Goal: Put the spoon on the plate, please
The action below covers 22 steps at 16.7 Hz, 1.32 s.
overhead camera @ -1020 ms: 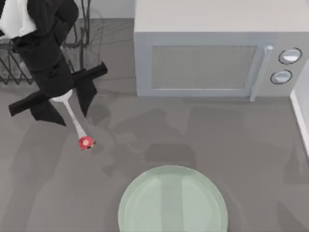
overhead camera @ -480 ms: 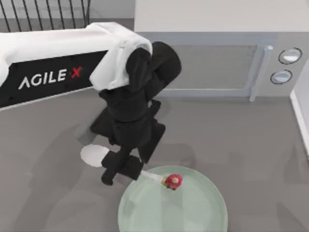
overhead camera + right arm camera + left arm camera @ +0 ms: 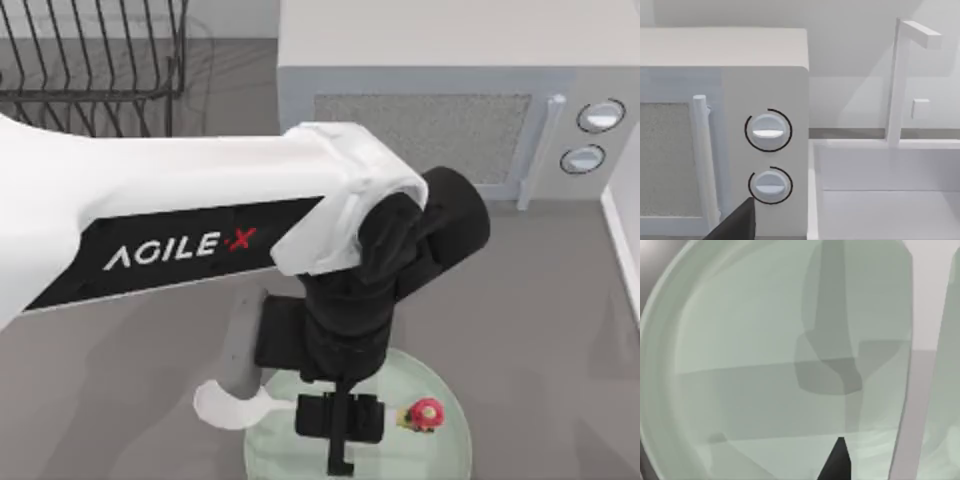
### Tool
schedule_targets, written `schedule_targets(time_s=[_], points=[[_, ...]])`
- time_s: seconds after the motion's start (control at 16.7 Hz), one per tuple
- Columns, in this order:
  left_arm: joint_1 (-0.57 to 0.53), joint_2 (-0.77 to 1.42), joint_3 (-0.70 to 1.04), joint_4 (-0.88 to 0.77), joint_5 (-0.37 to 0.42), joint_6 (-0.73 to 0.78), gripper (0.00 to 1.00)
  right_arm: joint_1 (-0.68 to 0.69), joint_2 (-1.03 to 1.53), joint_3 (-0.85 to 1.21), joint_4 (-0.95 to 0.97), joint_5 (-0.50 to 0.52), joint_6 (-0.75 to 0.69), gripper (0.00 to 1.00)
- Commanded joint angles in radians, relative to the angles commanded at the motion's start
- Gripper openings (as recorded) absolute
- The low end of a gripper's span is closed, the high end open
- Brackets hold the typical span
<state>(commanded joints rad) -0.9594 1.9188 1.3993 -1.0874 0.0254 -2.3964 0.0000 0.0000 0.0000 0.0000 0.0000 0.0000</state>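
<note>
My left gripper holds its fingers clamped on the spoon over the plate. The spoon lies left-right: bowl past the plate's left rim, red ornament rightward. The microwave stands behind, the wire rack far left.

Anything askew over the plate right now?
Yes. The slim white spoon, shut in the left claw, lies crosswise: its bowl overhangs the pale mint-green round plate on the left, only the ornament end is above it.
</note>
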Motion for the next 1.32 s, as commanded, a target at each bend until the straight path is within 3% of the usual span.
schedule_targets(time_s=[0.3,0.84,1.32], points=[[-0.056,-0.003,0.003,0.004,-0.047,-0.146,0.00,0.000,0.000,0.000,0.000,0.000,0.000,1.00],[-0.054,0.000,0.006,0.014,-0.052,-0.148,0.00,0.000,0.000,0.000,0.000,0.000,0.000,1.00],[-0.069,0.003,0.052,0.137,-0.106,-0.159,0.00,0.000,0.000,0.000,0.000,0.000,0.000,1.00]])
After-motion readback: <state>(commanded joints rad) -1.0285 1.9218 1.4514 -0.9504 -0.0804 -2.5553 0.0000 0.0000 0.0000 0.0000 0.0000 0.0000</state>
